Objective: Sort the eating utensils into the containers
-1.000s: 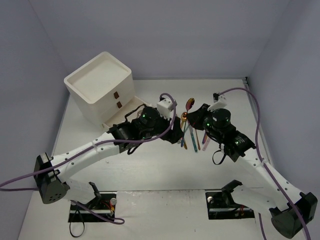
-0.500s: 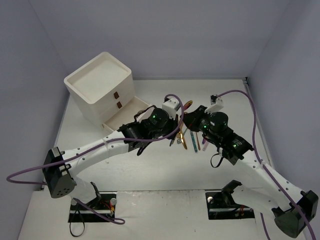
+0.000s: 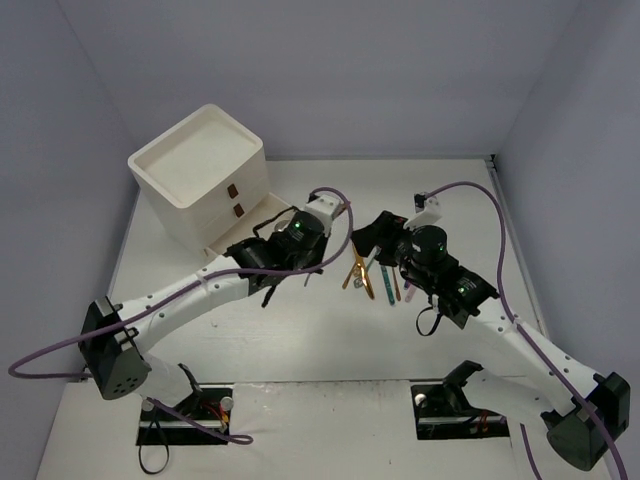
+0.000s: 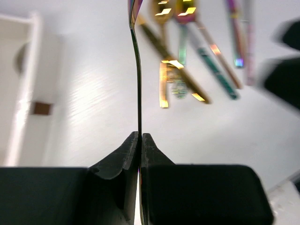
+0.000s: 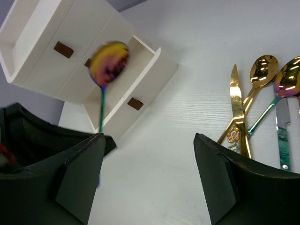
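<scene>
My left gripper (image 4: 140,136) (image 3: 328,240) is shut on the thin handle of an iridescent spoon (image 4: 136,61), seen edge-on. In the right wrist view that spoon (image 5: 109,63) stands with its gold-purple bowl up, in front of the white cabinet (image 5: 56,47) (image 3: 200,170). The cabinet's bottom drawer (image 5: 140,65) (image 3: 255,225) is pulled open. My right gripper (image 5: 149,138) (image 3: 368,238) is open, with nothing between its fingers, just right of the spoon. More utensils lie on the table: a gold knife (image 5: 236,105) (image 3: 355,272), a gold spoon (image 5: 262,70) and a teal-handled knife (image 5: 283,136).
The two upper drawers are shut, each with a brown handle (image 5: 63,49). Grey walls close in the white table (image 3: 300,330) at the back and both sides. The arm bases stand at the near edge.
The right gripper, shut on the spoon a second ago, has opened and let it go. The left gripper closed on the handle and drew back left toward the cabinet.
</scene>
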Robot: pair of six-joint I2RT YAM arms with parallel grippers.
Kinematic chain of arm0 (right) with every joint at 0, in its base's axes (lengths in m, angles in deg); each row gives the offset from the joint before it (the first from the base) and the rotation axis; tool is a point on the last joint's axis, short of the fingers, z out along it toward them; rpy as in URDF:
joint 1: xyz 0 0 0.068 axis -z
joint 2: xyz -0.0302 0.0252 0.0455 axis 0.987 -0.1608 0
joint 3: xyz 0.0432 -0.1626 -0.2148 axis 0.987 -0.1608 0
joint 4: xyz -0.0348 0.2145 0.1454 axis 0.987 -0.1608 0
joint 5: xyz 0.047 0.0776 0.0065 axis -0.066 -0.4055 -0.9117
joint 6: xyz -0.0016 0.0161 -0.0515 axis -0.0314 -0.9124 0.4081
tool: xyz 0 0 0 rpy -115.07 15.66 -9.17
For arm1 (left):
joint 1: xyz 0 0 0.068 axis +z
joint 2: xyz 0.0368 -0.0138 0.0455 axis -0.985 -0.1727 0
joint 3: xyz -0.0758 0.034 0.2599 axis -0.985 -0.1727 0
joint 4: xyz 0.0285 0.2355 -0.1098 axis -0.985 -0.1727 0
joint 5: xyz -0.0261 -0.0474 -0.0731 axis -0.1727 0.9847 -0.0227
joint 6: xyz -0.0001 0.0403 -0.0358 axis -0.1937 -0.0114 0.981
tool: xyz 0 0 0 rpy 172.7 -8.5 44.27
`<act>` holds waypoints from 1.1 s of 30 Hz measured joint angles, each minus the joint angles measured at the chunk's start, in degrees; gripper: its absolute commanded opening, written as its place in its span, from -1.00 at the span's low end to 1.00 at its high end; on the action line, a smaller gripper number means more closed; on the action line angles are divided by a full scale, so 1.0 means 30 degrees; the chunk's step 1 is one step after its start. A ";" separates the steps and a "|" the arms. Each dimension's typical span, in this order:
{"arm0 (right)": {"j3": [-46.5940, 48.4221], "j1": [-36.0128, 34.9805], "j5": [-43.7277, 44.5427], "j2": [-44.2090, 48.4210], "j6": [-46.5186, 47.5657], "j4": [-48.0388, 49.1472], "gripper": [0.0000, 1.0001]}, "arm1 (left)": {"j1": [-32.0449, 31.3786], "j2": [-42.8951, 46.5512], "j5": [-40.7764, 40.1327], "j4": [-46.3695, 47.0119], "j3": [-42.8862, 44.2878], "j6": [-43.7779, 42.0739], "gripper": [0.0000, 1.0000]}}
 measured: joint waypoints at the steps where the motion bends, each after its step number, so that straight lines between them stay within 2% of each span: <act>1: 0.0000 0.0062 0.0098 0.0000 0.0143 -0.0107 0.47 | 0.0664 0.0134 -0.0102 -0.0387 -0.0107 -0.0392 -1.00; 9: -0.0594 0.0963 0.1063 0.0212 0.1053 -0.1564 0.47 | 0.6702 0.0684 -0.0605 -0.1975 -0.0507 -0.5637 -1.00; 15: -0.1173 0.1225 0.1378 0.0236 0.1592 -0.2335 0.48 | 0.8557 -0.1948 -0.0688 -0.2268 0.0315 -0.9903 -0.99; 16: -0.1240 0.1260 0.1400 0.0240 0.1680 -0.2464 0.48 | 0.8711 -0.2642 -0.0676 -0.2298 0.0562 -1.0401 -0.92; 19: -0.1342 0.1371 0.1448 0.0238 0.1944 -0.2716 0.48 | 0.8982 -0.4629 -0.0660 -0.2288 0.1197 -1.1493 -0.49; 25: -0.1355 0.1549 0.1473 -0.0483 0.2328 -0.2809 0.48 | 0.9211 -0.6816 -0.0826 -0.2307 0.1626 -1.2261 -0.15; 30: -0.1310 0.1590 0.1747 -0.2382 0.2911 -0.2878 0.43 | 0.9282 -0.6528 -0.0973 -0.2260 0.1950 -1.2117 0.09; 33: -0.1031 0.1711 0.2032 -0.3739 0.3474 -0.3236 0.30 | 0.9305 -0.5633 -0.0912 -0.2372 0.1980 -1.1659 0.20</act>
